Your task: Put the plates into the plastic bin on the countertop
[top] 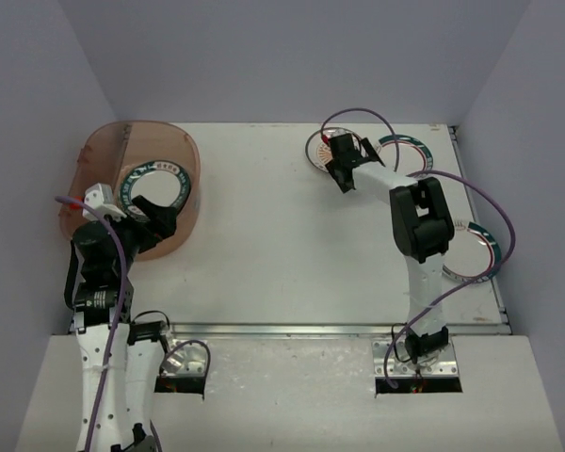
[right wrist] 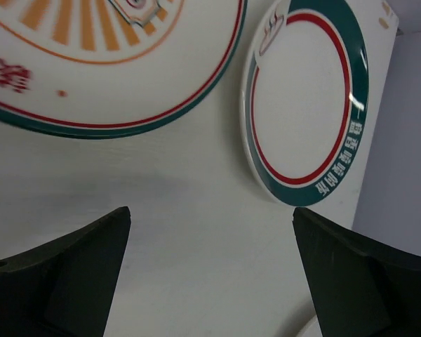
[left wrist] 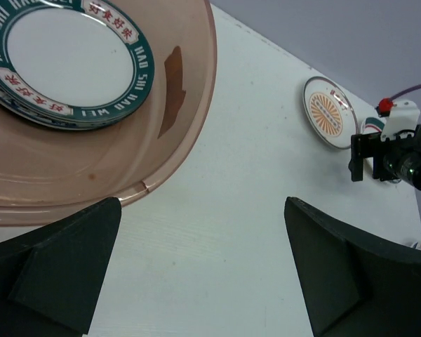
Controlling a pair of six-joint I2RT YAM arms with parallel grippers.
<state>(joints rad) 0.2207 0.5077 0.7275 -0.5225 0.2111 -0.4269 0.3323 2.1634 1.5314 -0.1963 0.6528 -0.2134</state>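
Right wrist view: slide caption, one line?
Open right gripper hovers over countertop beside the orange sunburst plate and green-and-red rimmed plate.

Translucent reddish-brown bin (left wrist: 70, 168) above the left fingers (left wrist: 56, 267), teal-rimmed lettered plate (left wrist: 70, 63) inside, orange sunburst plate (right wrist: 91, 77) and teal-and-red ringed plate (right wrist: 305, 98) above the right fingers (right wrist: 56, 274), white countertop (right wrist: 196, 232).

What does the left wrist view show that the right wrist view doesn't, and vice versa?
Only the left wrist shows the bin with a teal lettered plate inside. Only the right wrist clearly shows the green-and-red-rimmed plate. Both share the orange sunburst plate, the countertop, and an open gripper in the foreground: the left gripper in one, the right gripper in the other.
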